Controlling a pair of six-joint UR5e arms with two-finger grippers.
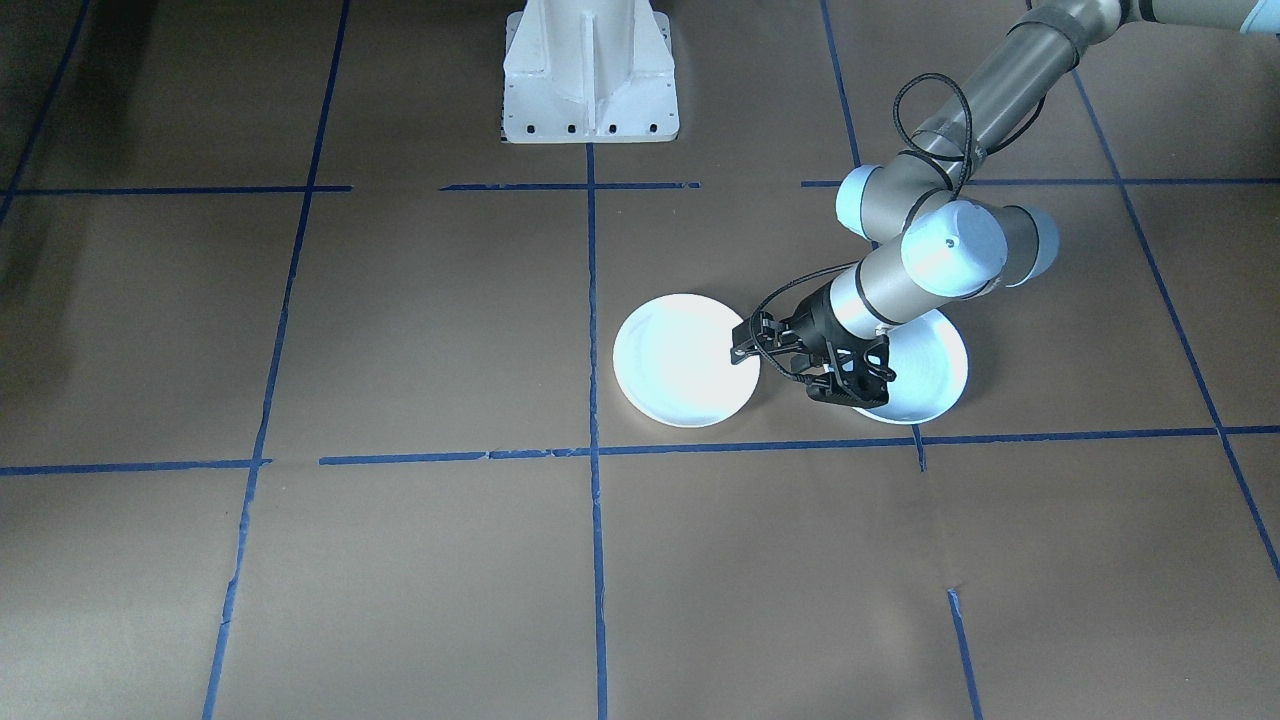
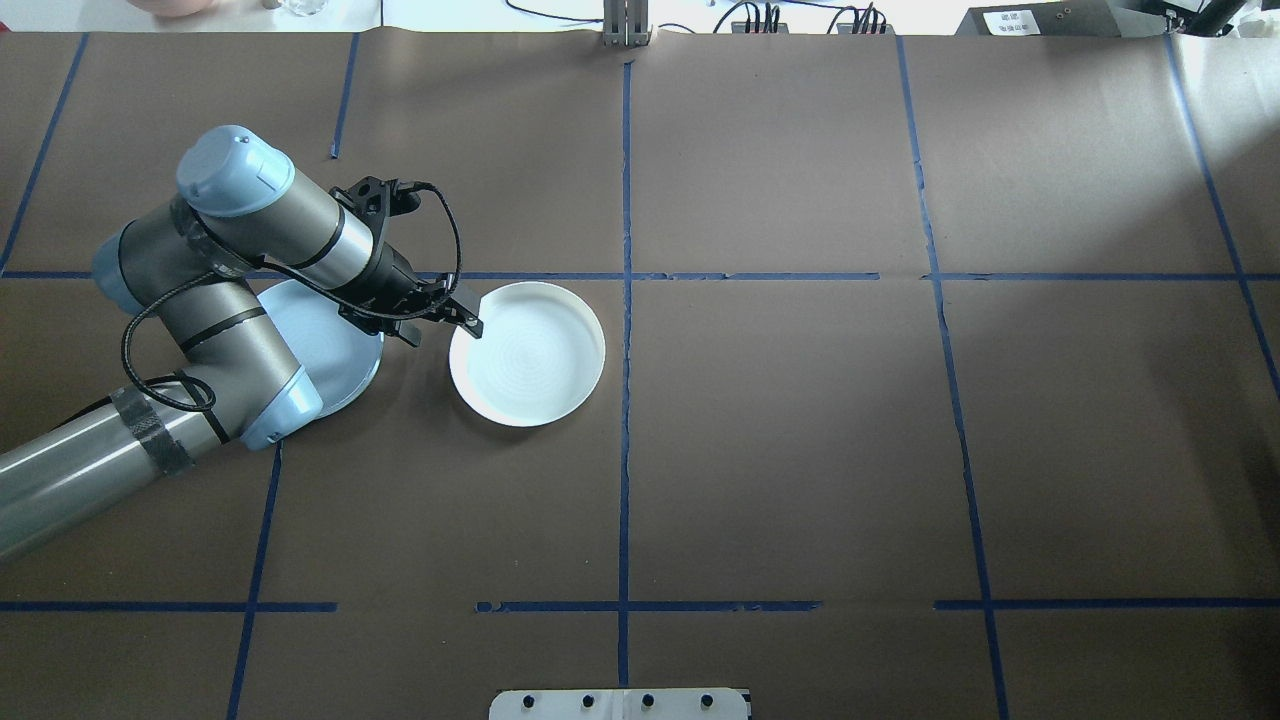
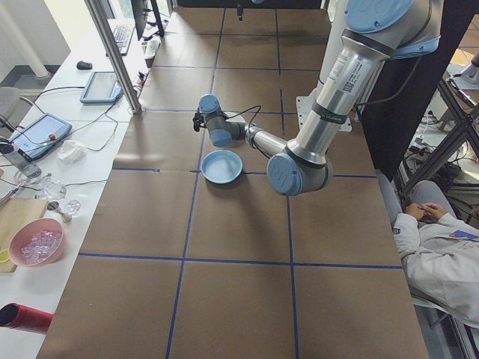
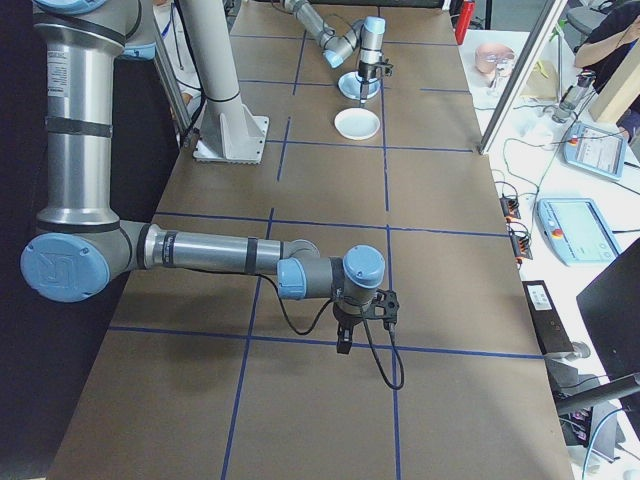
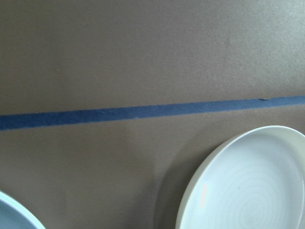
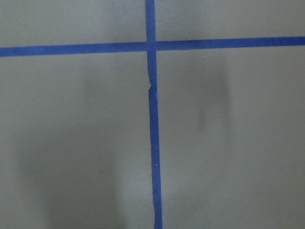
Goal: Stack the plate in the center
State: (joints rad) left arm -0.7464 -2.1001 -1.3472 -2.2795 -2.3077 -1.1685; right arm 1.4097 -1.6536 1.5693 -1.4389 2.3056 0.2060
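The center plate (image 2: 535, 360) is round, pale bluish-white with faint rings, and lies flat just left of the table's middle tape line (image 1: 680, 365) (image 5: 252, 191). A second, similar plate (image 2: 330, 345) lies further left, partly under my left arm (image 1: 935, 360). My left gripper (image 2: 470, 320) points down at the center plate's far-left rim. Its fingers are too small and dark to tell whether they are open or shut. My right gripper (image 4: 345, 342) hangs over bare table far from both plates, and I cannot tell its state.
Blue tape lines (image 2: 626, 450) divide the brown table into squares. The white robot pedestal (image 1: 590, 75) stands at the robot's edge. A side bench (image 3: 45, 187) with tablets and bowls runs along the far edge. A seated person (image 3: 441, 247) is beside the table's end.
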